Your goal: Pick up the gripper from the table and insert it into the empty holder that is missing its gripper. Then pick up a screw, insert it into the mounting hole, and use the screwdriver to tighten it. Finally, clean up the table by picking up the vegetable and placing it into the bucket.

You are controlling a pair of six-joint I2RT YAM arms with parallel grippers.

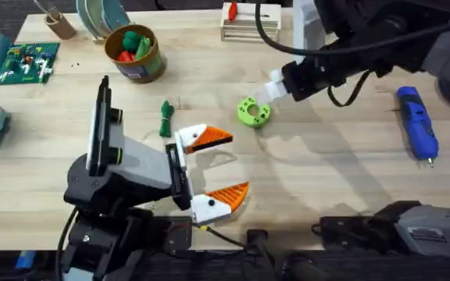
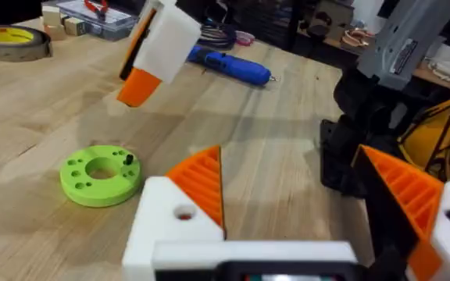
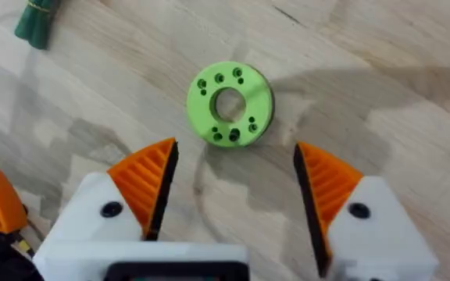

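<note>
Light butcher-block planks of the table [image 1: 342, 168] carry the overhead scene: the left gripper [image 1: 221, 168] spreads its orange-padded fingers wide beside the vegetable [image 1: 166, 119], with nothing between them; the bucket [image 1: 135, 53] sits far back, the screwdriver [image 1: 418, 123] lies at right. The right gripper [image 1: 276, 87] hangs just beyond the green disc [image 1: 253, 112].

Left wrist: the screwdriver [image 2: 229, 65] lies past the disc [image 2: 100, 174].

Right wrist: its own fingers [image 3: 148, 183] are parted above the disc [image 3: 230, 104], gripping nothing.
</note>
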